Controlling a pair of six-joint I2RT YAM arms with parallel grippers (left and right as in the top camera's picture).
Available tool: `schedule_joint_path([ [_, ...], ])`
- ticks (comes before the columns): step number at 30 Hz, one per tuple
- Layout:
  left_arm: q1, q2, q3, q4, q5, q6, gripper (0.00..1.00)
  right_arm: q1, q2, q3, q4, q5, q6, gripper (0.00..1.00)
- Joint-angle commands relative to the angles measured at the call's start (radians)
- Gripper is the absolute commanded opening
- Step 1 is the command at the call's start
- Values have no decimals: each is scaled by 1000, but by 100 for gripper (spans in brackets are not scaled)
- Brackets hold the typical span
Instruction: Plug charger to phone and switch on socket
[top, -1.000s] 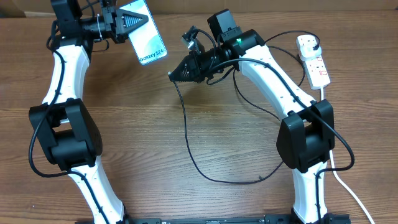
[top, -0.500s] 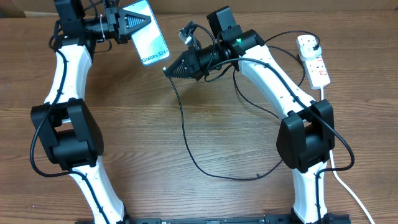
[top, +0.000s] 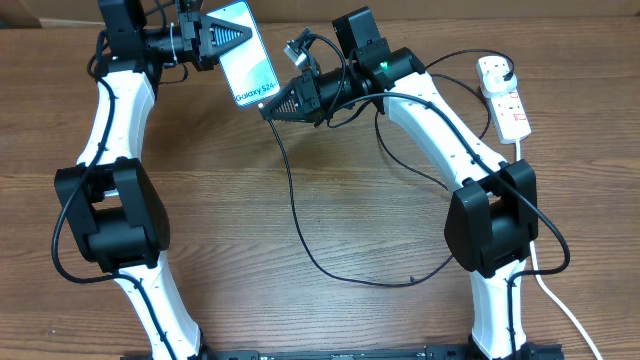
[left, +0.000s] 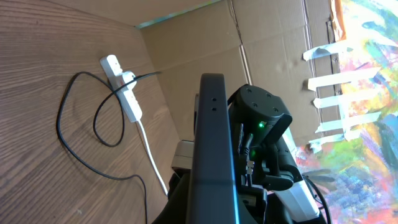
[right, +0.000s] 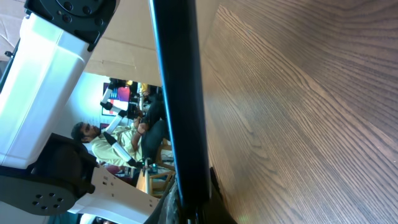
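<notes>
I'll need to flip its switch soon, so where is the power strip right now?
In the overhead view the white power strip lies at the table's far right, just outside the right arm, its thick white cord trailing toward the near edge.

Open table (top: 225, 210) left of the charger (top: 292, 200) loop; socket (top: 505, 95) blocks far-right corner.

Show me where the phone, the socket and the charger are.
phone (top: 250, 66): overhead view, middle of its blue screen.
socket (top: 507, 100): overhead view, white body by the red-and-white label.
charger (top: 292, 200): overhead view, the black cable's run across the table.
</notes>
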Motion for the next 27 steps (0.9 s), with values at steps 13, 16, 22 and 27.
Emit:
schedule_joint_path([
  [13, 2, -8, 14, 0, -13, -60, 4, 2, -41, 4, 38, -27, 7, 4],
  [16, 2, -8, 14, 0, -10, -60, 4, 1, -41, 4, 42, -27, 7, 4],
  [22, 2, -8, 14, 0, -8, -60, 4, -10, -41, 4, 71, -27, 38, 4],
  [27, 2, -8, 14, 0, -3, -60, 4, -21, -41, 4, 114, -27, 86, 4],
])
